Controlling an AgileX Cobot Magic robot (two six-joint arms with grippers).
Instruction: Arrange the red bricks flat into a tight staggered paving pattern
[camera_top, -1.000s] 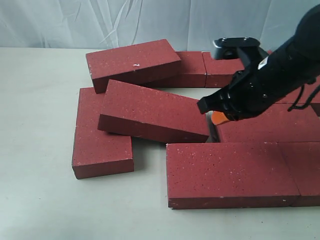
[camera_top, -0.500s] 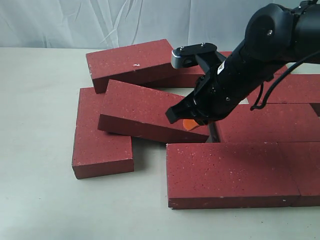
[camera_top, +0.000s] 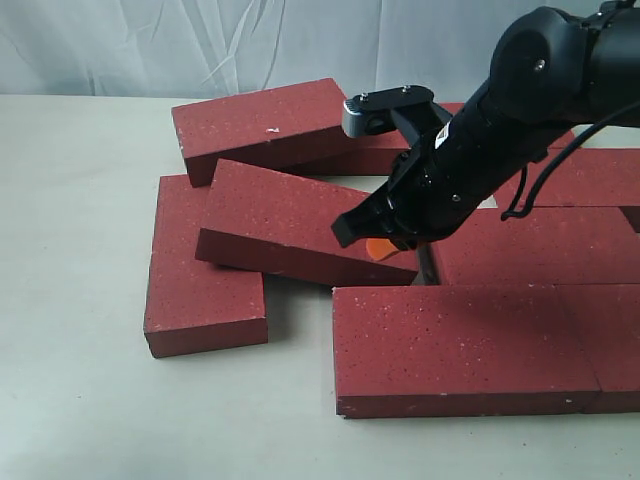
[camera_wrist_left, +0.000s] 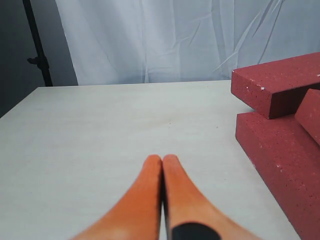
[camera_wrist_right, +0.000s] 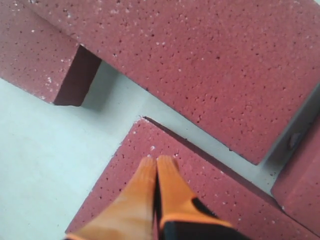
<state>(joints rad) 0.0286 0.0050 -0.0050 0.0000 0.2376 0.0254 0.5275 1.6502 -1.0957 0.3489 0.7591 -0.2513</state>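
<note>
My right gripper (camera_top: 378, 247) is holding still after swinging leftward earlier, from beside the low end of the tilted red brick (camera_top: 280, 215) to just above it.

Table (camera_top: 80, 400): a pale, off-white matte surface is stretching across the whole foreground and running back to the far edge.
Backdrop (camera_top: 200, 45): a white cloth is hanging in loose folds and creases along the far edge of the table, catching soft light.
Stand (camera_wrist_left: 37, 50): in the left wrist view, a thin black pole with a small clamp is standing upright just beside the cloth's edge.
Wall (camera_wrist_left: 12, 75): a dark grey area is showing behind the stand.
</note>
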